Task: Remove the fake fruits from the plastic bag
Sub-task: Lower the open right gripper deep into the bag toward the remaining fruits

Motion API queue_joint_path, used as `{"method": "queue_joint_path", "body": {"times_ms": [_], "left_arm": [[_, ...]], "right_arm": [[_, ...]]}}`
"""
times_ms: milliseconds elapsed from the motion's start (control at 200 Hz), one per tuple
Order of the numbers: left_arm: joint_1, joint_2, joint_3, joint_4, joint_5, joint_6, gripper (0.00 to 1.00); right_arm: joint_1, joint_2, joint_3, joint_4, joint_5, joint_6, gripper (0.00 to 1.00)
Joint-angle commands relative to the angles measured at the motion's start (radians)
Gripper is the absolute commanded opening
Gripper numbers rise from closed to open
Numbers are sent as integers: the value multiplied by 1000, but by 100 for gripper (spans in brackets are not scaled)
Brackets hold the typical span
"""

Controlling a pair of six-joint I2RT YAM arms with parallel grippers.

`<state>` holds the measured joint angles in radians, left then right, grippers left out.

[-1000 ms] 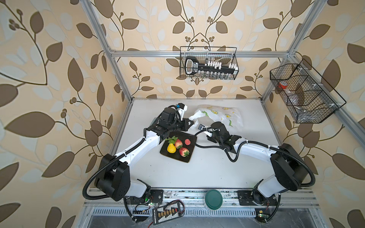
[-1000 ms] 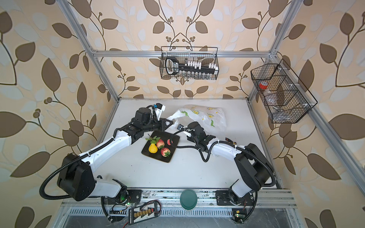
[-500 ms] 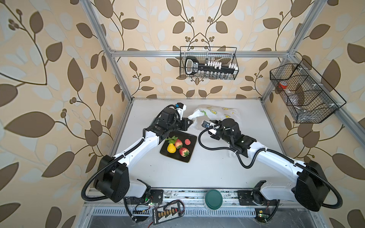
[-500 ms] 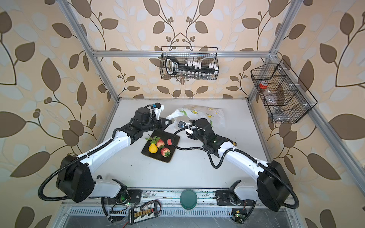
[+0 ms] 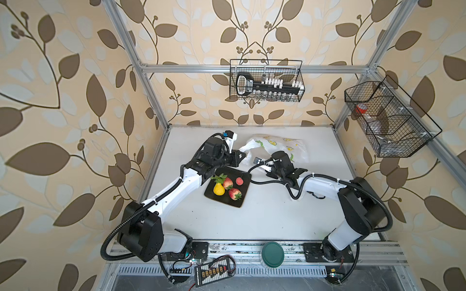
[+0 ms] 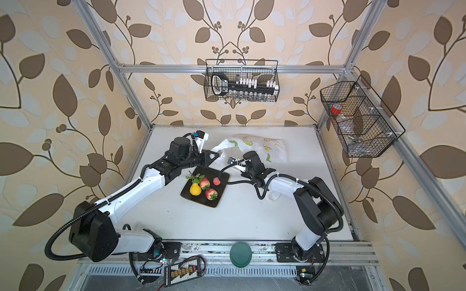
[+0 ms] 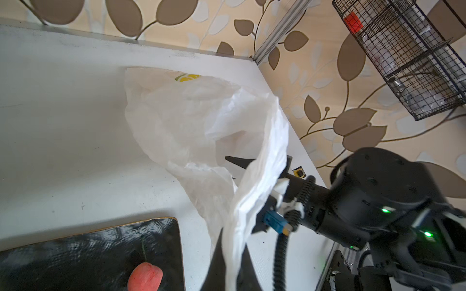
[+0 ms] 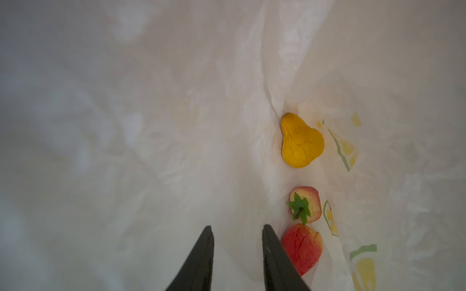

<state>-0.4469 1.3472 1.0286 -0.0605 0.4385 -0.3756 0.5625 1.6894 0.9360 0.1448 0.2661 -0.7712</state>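
Lemon-print plastic bag (image 5: 295,147) around right pincer (image 8: 236,226)

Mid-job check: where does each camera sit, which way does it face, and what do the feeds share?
Both top views: overhead, looking down on the table; left arm and right arm show whole.
Left wrist: on the left arm, facing the plastic bag pinched in the left pincer; right arm shows.
Right wrist: looking into the bag at a pear; open right pincer shows.
Shared: the bag, everywhere.
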Motion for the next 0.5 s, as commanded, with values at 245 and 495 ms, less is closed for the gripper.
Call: {"method": "queue_joint_path", "body": {"times_ms": [245,495], "left_arm": [[-32,-44,21,-15,27,8,0],[-54,-52,38,-18,16,4,0]], "right_arm": [[-35,156,173,-113,212,154,46],[-138,187,275,-365,203,492,59]]}}
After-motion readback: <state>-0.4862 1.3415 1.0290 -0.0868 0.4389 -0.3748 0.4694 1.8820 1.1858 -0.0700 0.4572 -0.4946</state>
